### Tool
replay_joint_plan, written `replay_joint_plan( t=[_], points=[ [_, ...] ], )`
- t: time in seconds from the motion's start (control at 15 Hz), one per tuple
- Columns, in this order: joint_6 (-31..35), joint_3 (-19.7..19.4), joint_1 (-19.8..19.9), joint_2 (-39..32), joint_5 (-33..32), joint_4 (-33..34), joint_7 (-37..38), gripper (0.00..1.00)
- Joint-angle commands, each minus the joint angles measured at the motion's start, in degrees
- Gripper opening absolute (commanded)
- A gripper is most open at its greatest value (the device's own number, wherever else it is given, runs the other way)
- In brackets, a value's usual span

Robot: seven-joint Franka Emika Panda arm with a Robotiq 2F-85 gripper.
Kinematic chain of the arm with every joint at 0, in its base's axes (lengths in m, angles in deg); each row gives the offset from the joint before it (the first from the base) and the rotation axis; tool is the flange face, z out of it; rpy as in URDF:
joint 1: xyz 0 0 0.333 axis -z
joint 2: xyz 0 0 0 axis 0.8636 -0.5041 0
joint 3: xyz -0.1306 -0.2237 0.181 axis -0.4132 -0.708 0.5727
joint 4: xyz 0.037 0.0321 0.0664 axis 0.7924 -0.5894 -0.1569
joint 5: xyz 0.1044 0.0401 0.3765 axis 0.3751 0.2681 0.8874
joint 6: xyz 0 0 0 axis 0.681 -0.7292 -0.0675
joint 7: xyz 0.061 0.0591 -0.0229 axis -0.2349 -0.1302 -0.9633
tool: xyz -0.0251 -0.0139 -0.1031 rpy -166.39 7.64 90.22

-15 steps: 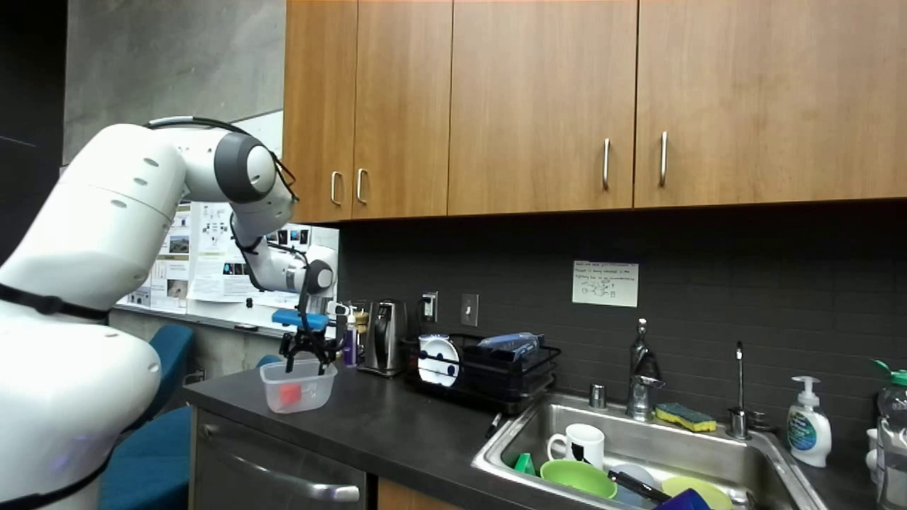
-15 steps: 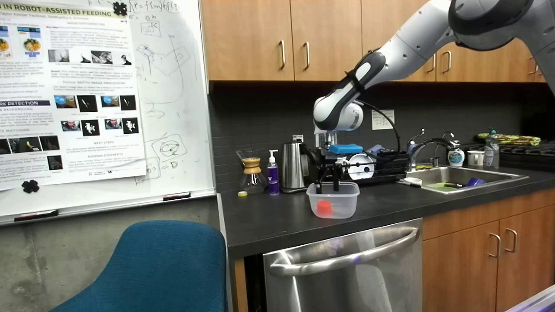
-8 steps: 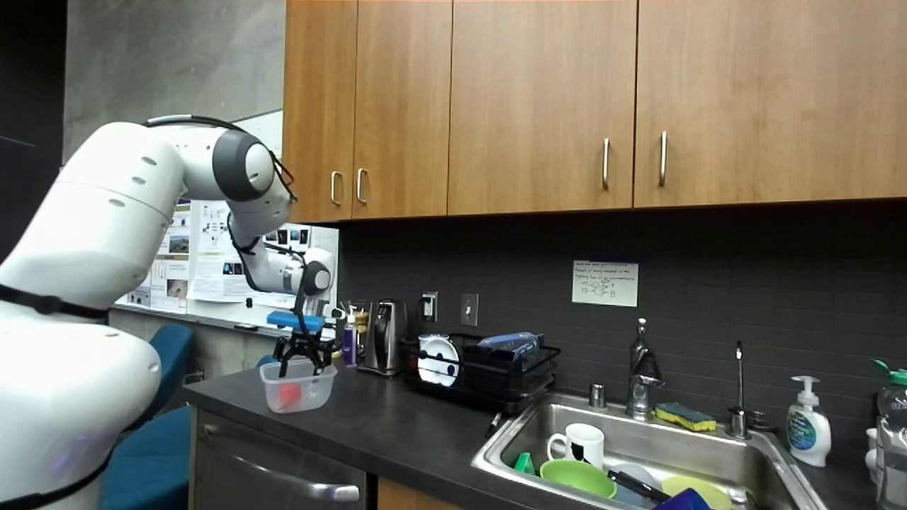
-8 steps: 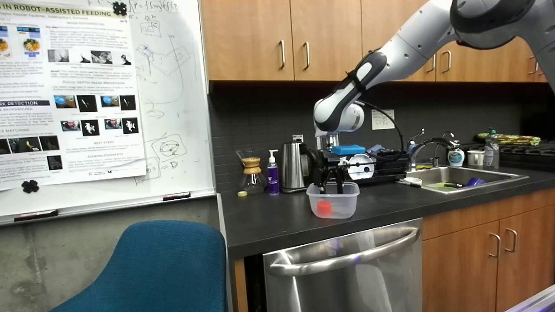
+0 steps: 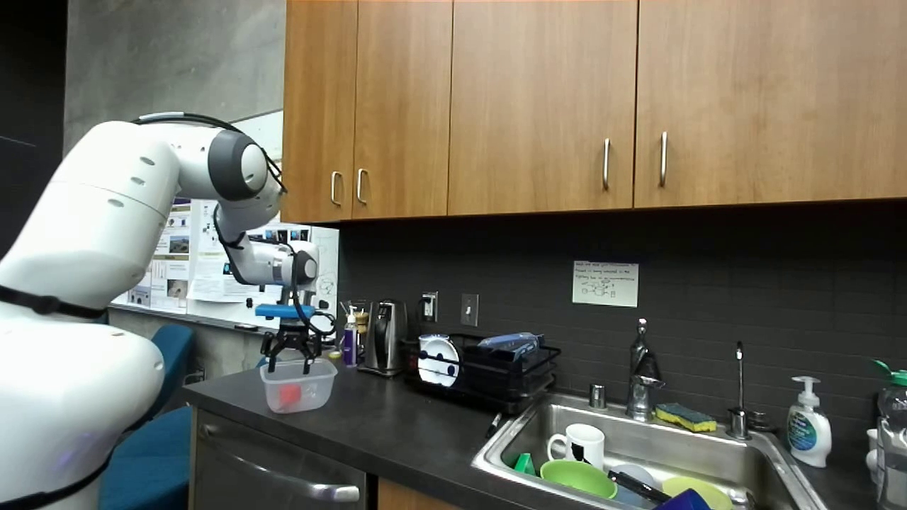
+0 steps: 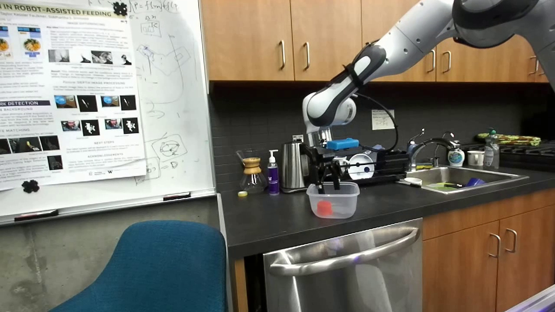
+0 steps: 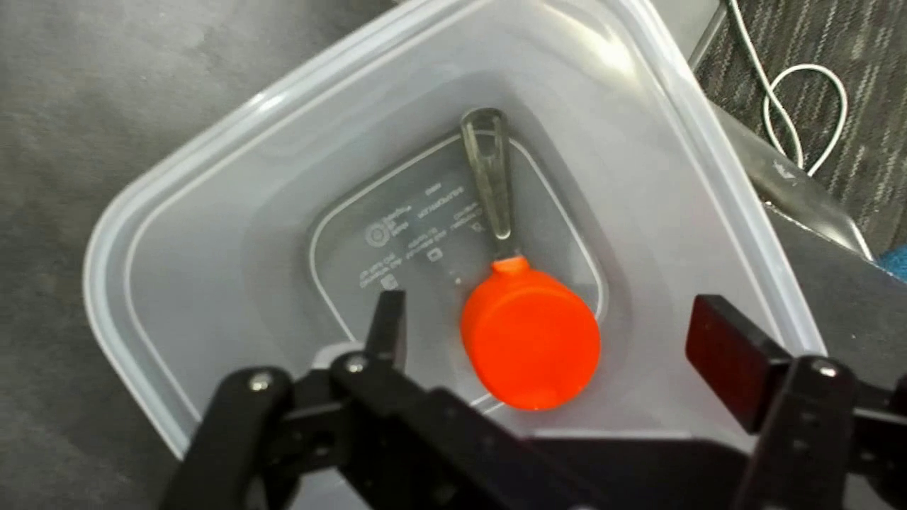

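Observation:
A clear plastic container (image 7: pixel 191 166) stands on the dark counter, seen in both exterior views. Inside it lies an orange-red scoop (image 7: pixel 533 347) with its flat round face up and a grey see-through handle (image 7: pixel 489 166). My gripper (image 7: pixel 560 343) is open over the container, its two fingers wide apart on either side of the scoop's round part and touching nothing that I can make out. In the exterior views, the gripper (image 5: pixel 289 366) points down with its fingertips at about the container's rim height. How far the fingertips are above the scoop is hard to tell.
A kettle (image 6: pixel 293 167), a purple pump bottle (image 6: pixel 273 175) and a glass coffee maker (image 6: pixel 253 177) stand behind the container. Beside them is a black dish rack (image 5: pixel 489 375). The sink (image 5: pixel 744 460) holds a mug and bowls. The counter's front edge lies close to the container.
The gripper has shifted left in an exterior view and turned somewhat over the container, staying open. Container and scoop have stayed where they were.

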Motion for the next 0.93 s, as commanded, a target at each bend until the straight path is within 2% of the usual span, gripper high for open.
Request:
replay_joint_plan(
  t=[0.0, 0.87],
  points=[
    [-3.2, 0.3, -1.1, -0.4, -2.1, 2.4, 1.1, 1.0],
    [-3.3, 0.3, -0.7, -2.8, -1.2, 4.4, 0.2, 1.0]
  ],
)
